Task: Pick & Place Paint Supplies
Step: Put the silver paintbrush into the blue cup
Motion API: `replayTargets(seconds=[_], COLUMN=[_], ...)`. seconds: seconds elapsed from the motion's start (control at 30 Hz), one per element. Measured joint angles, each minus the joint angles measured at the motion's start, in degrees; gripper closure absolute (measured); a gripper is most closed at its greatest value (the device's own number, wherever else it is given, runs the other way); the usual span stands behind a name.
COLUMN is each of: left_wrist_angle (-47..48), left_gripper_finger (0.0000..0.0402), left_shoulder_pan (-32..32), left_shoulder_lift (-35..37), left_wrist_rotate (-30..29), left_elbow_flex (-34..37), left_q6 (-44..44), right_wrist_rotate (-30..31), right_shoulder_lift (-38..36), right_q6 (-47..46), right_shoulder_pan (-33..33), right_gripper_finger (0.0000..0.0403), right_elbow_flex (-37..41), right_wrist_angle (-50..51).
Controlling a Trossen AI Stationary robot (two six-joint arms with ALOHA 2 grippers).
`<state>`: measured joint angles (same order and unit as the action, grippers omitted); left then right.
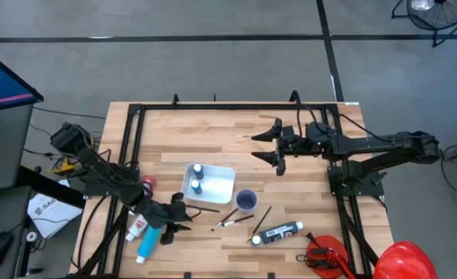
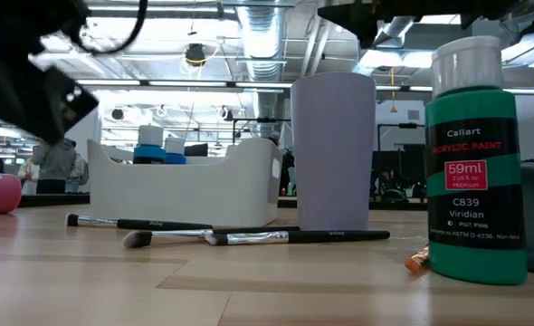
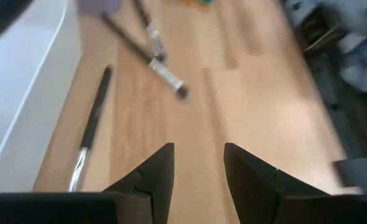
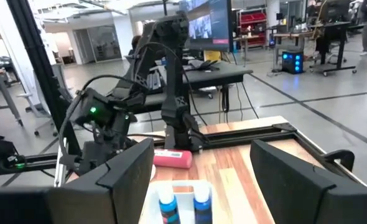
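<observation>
The left gripper (image 1: 191,214), jaws apart and empty, hung just beside the thin dark-handled brush (image 1: 203,209) at the white plastic bin's (image 1: 222,184) six o'clock — it needed squaring over the handle before pinching; the right gripper (image 1: 266,146) waited open.

Table (image 1: 236,132) is light wood planks, visible grain, smooth with a low satin sheen, framed by matt black metal rails (image 1: 213,107). The white bin (image 2: 195,186) looks like smooth plastic, slightly glossy. Lilac cup (image 2: 332,149) is matt plastic, no shine at all. The green paint bottle (image 2: 478,154) is glossy plastic with a white ribbed-looking cap and a printed label. Brushes (image 2: 276,237) have matt black handles, shiny metal ferrules and soft fuzzy bristles. Left gripper (image 3: 196,177) fingers are dull black plastic, right gripper (image 4: 202,180) same dark matt finish
</observation>
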<state>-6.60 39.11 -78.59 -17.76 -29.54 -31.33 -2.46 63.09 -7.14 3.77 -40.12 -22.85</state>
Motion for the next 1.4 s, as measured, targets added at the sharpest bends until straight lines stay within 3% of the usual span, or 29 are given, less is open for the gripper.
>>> replayTargets(seconds=[0.37,0.77,1.4], left_wrist_angle=[-2.6,-0.9,-0.3], left_gripper_finger=[0.0270,0.0270,0.0270], left_shoulder_pan=[0.2,-0.2,-2.2], left_shoulder_lift=[-11.6,-8.1,-8.1], left_wrist_rotate=[-10.4,-12.6,-12.9], left_elbow_flex=[0.0,0.0,4.3], left_q6=[-0.9,2.1,1.0], right_wrist_rotate=[0.0,0.0,0.0], right_shoulder_lift=[0.0,0.0,0.0], right_q6=[-0.9,-0.9,-0.9], right_shoulder_pan=[-0.4,-0.4,-0.4], right_gripper_finger=[0.0143,0.0143,0.0143], right_elbow_flex=[0.0,0.0,0.0], right_wrist_angle=[0.6,1.2,1.4])
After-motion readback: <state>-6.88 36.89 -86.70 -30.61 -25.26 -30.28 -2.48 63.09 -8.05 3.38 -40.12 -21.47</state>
